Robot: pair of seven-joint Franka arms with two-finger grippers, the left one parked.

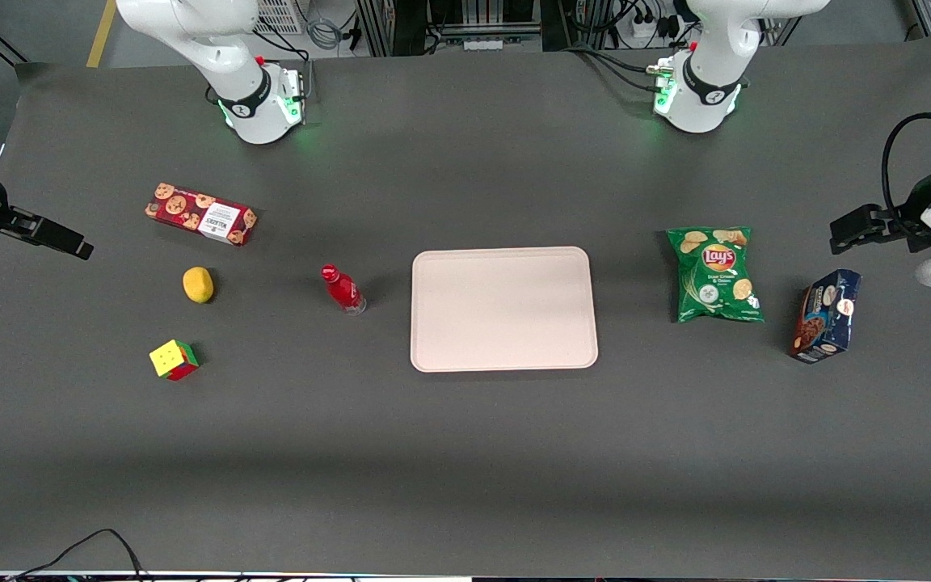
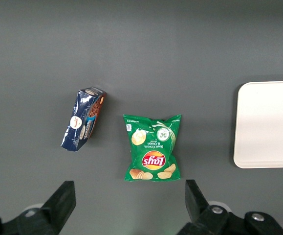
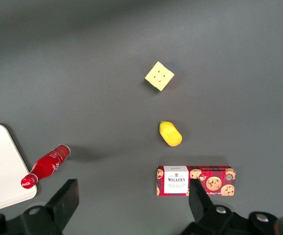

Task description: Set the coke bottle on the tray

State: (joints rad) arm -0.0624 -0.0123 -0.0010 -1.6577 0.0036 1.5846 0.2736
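Grey table (image 1: 465, 453); coke bottle (image 1: 343, 288) upright beside tray (image 1: 503, 309); hand (image 1: 49, 234) open.

Glossy red coke bottle (image 1: 343, 288) and smooth matt plastic tray (image 1: 504, 309) sit on a matt table (image 1: 465, 453).

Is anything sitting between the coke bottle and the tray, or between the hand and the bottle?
Nothing visible. The coke bottle stands beside the tray with bare table between them. The hand hangs open toward the working arm's end; the lemon lies near that path.
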